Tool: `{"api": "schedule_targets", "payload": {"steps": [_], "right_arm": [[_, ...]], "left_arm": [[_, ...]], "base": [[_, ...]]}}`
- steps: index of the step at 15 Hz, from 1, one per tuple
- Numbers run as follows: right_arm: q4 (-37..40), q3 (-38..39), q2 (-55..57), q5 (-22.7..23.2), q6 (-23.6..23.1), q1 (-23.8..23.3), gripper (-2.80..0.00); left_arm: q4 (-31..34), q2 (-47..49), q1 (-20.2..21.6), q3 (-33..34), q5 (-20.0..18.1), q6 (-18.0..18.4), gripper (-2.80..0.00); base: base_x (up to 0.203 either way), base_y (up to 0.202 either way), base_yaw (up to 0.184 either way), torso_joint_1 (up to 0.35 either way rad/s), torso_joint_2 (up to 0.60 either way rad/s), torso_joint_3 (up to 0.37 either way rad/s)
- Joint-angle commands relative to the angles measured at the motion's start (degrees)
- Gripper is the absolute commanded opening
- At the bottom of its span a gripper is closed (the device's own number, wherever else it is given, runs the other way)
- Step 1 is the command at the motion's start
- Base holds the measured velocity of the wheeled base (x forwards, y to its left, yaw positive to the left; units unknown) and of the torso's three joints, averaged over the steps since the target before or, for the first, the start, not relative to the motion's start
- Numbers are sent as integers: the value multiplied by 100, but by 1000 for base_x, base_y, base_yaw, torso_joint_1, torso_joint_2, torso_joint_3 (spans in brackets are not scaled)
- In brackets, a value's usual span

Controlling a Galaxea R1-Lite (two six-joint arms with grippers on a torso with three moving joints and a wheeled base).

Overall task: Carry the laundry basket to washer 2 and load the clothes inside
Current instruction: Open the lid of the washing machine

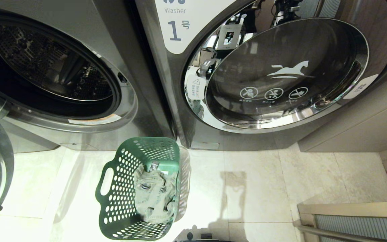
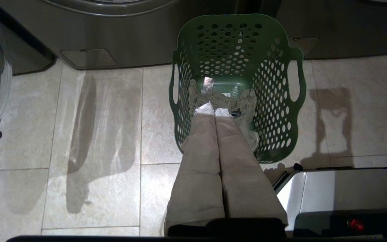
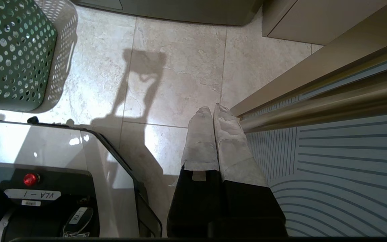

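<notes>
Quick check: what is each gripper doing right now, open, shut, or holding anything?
Left gripper: shut, empty, above the laundry basket.
Right gripper: shut, empty, over the floor.

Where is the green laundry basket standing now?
In the head view the laundry basket stands on the floor tiles, left of centre, before the gap between the open washer and washer 1.

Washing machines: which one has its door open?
The left washer: its drum shows, door swung aside. The washer labelled 1 has its glass door shut.
</notes>
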Motion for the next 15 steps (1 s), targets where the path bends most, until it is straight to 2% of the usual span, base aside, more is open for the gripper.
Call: {"api": "schedule_targets", "payload": {"steps": [1,15], "right_arm": [[11,-1,9,4,-4,0,-280],[11,-1,9,4,-22,0,-280]], "left_arm": [[2,11,-2,9,2,-13,-280],[10,11,-2,9,19,-23,-280]], "base": [[0,0,0,0,0,0],[0,0,0,0,0,0]]}}
